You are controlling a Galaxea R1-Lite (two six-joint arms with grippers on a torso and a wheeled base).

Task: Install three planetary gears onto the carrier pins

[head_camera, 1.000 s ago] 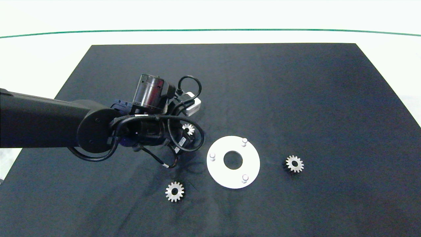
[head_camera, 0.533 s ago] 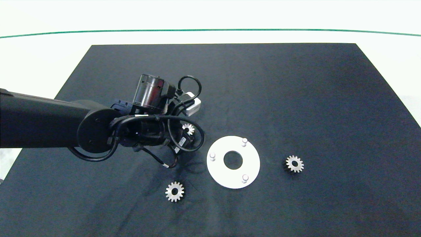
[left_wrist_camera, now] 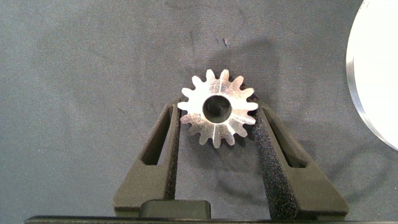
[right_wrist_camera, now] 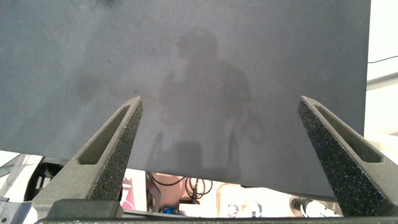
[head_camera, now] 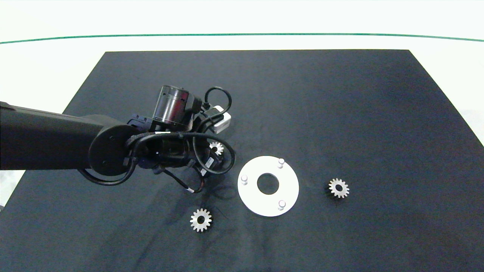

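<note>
Left wrist view shows one of the planetary gears [left_wrist_camera: 217, 115] lying flat on the black mat [left_wrist_camera: 93, 74], its round hole facing straight up and its teeth pointing out all around (it has no long side, being round). The left gripper [left_wrist_camera: 217, 124] has its two grey fingers [left_wrist_camera: 163, 149] closed in against the gear, one pad on each side, pressing its teeth. The edge of the white disc [left_wrist_camera: 376, 74] sits just beside it.

From above, that gear [head_camera: 216, 148] peeks out under the left arm's [head_camera: 49, 138] wrist, near the white disc [head_camera: 289, 189] but not on it. The carrier pins [head_camera: 281, 163] stand upright around the disc's big hole, all three bare. A second gear [head_camera: 200, 220] lies flat nearer the front of the mat, and a third [head_camera: 338, 188] lies flat on the far side of the disc, well apart from the gripper.

Compared with a second ago, almost nothing has moved: the arm is in the same place and the gears and disc lie as they did.

The left arm reaches in low from the side, wrist bent down over the gear. The right gripper [right_wrist_camera: 221, 155] hangs by the mat's edge with fingers spread wide, holding nothing.
</note>
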